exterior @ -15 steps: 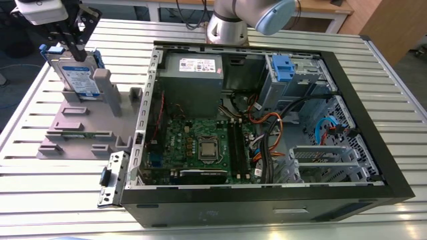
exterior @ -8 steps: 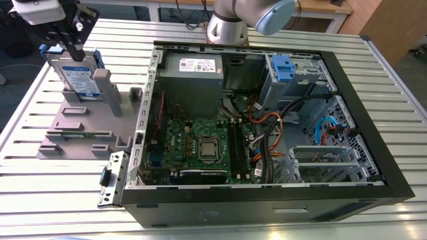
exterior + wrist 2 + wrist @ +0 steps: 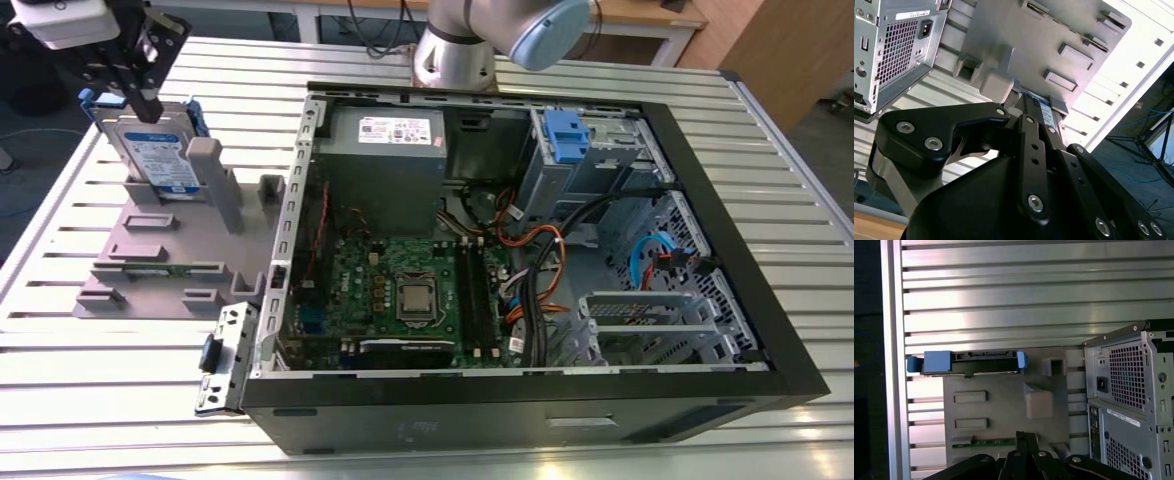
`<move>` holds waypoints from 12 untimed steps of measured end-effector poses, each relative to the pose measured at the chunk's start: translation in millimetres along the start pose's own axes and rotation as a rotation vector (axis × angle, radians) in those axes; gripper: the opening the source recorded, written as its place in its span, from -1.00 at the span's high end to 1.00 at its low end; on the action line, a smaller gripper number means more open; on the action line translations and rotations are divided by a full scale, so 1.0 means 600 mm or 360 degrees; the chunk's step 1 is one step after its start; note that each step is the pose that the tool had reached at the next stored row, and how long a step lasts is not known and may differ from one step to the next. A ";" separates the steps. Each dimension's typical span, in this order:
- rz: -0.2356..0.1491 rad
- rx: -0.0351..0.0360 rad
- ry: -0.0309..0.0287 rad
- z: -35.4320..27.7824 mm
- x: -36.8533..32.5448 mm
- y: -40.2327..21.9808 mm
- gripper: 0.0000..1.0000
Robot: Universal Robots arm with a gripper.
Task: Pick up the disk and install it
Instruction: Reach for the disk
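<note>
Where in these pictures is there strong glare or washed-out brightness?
In the first wrist view, the ribbed table throws back bright bands of glare; in the second wrist view part of it is washed out to white; in the exterior view the table is washed out at the left, with glare spots along the bottom edge, and the computer case casts no harsh shadow.

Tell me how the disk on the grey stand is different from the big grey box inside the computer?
The disk stands on edge in the grey stand, outside the computer case; the box, a power supply, sits inside it. The disk wears a blue bracket; the power supply has none. The disk is smaller. Both are grey with a label.
</note>
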State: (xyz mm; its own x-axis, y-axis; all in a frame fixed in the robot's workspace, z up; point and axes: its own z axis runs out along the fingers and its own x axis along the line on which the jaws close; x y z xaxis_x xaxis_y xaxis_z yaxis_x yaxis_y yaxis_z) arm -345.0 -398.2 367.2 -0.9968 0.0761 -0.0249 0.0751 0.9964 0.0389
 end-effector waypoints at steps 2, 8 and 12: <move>0.0000 0.0000 -0.00002 0.000 0.002 0.001 0.79; 0.0000 0.0000 -0.00001 0.001 0.007 0.001 0.79; 0.0000 0.0000 -0.00001 0.001 0.009 0.001 0.79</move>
State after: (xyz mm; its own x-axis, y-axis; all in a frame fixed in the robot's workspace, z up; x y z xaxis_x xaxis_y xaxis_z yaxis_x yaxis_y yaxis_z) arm -350.4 -397.3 366.5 -0.9968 0.0761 -0.0249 0.0751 0.9964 0.0390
